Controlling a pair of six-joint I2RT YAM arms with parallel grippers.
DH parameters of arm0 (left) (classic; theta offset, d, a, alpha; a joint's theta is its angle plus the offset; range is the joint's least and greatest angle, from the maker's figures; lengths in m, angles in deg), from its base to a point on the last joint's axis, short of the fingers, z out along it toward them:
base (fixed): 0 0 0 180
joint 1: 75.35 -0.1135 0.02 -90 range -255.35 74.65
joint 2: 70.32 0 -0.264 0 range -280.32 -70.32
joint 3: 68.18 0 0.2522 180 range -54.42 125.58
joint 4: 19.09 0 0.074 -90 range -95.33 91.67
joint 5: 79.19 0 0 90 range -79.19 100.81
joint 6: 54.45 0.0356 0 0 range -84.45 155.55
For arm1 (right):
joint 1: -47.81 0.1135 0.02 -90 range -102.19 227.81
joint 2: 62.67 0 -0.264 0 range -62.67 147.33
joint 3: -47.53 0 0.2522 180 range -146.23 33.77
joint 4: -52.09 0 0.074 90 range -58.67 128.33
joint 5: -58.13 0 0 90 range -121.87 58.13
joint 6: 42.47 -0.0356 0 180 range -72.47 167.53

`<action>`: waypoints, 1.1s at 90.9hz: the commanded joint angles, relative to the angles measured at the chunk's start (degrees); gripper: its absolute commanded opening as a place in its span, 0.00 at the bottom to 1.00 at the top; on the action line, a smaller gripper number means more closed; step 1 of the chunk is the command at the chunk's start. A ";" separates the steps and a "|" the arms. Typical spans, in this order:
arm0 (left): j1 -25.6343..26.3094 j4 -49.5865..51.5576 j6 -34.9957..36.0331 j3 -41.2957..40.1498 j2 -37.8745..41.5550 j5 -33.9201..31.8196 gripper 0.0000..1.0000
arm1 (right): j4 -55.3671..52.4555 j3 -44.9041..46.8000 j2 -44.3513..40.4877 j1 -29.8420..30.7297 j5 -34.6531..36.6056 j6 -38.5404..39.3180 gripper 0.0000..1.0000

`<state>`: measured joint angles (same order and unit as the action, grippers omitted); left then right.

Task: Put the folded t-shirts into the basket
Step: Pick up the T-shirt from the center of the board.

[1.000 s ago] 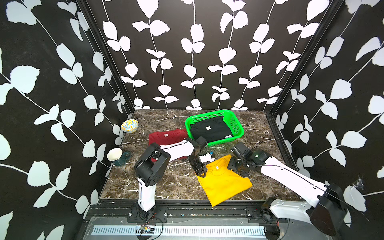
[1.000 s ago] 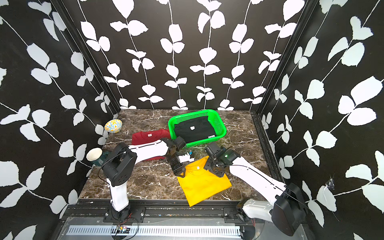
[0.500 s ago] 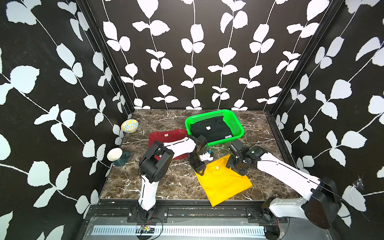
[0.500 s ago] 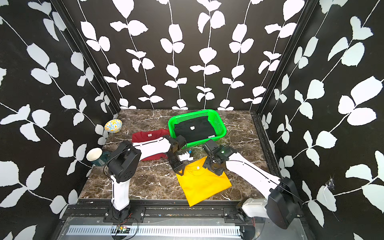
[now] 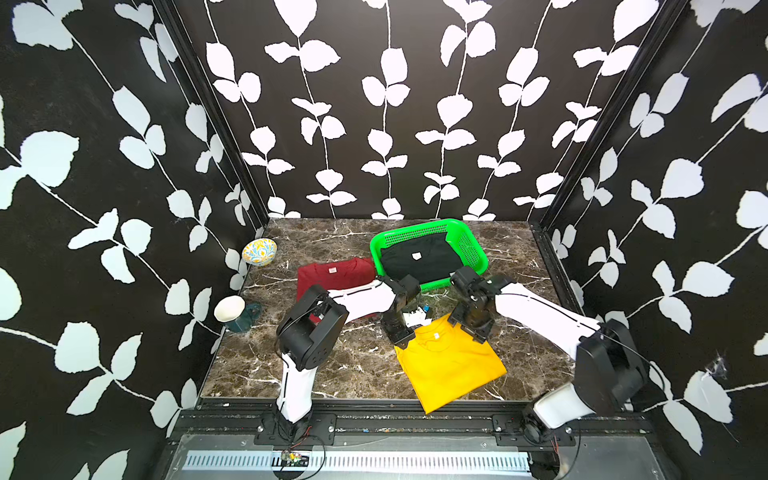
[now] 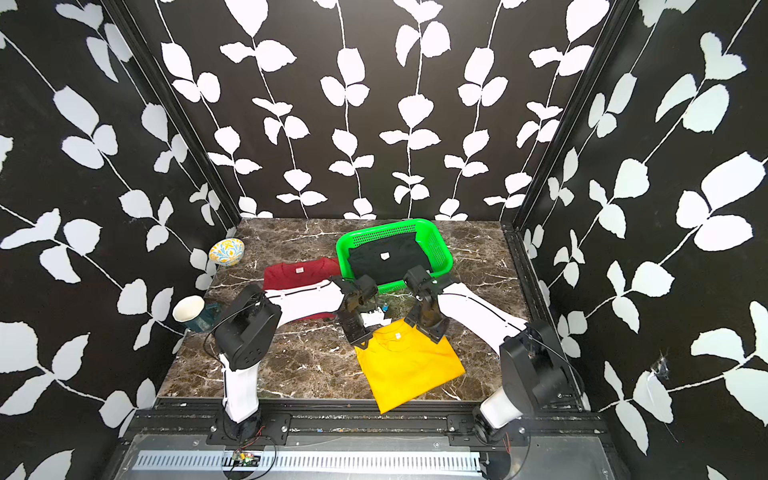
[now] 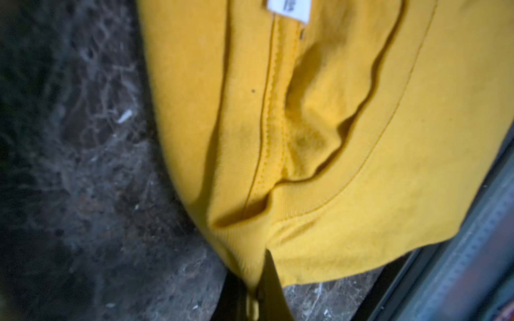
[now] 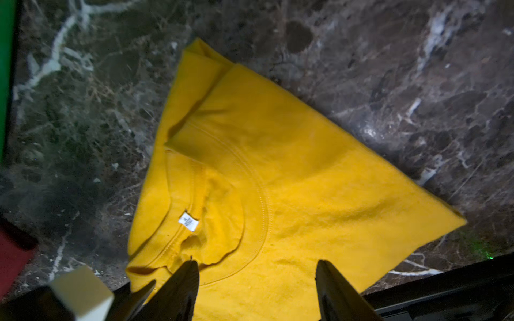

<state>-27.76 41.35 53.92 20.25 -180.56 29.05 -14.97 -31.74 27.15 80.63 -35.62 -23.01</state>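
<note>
Near the table's (image 5: pixel 357 361) front edge, the yellow tee (image 5: pixel 451 365) lies flat, collar toward the basket (image 5: pixel 476 249). Left gripper (image 5: pixel 401 337) is clamped on one collar-side corner. Right gripper (image 5: pixel 477 332) hangs over the other with jaws apart, I'd guess so both can lift the tee without spoiling the fold. Black tee (image 5: pixel 419 262) sits inside the basket by the back edge, and red tee (image 5: pixel 332 272) lies just beside it. Count: three tees and one basket, with one tee in and two out.

In basket (image 6: pixel 443 246), black tee (image 6: pixel 388 268); left hand (image 6: pixel 360 340) and right hand (image 6: pixel 434 335) at yellow tee (image 6: pixel 409 368).
</note>
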 commanded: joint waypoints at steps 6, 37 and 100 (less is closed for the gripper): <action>3.30 -5.24 1.76 -1.99 7.08 -6.43 0.00 | -4.03 -5.48 5.18 -0.84 -0.10 2.71 0.70; 10.01 -10.96 8.95 -5.51 13.74 -16.93 0.00 | -5.22 -11.69 13.92 -2.84 -0.38 4.22 0.71; 16.38 -20.95 20.87 -14.10 22.32 -26.23 0.00 | -5.90 -14.29 19.90 -5.91 -3.59 6.75 0.77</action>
<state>-11.94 23.23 71.80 7.68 -162.37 3.87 -19.19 -46.06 46.80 75.56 -39.42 -17.11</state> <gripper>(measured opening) 0.063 0.764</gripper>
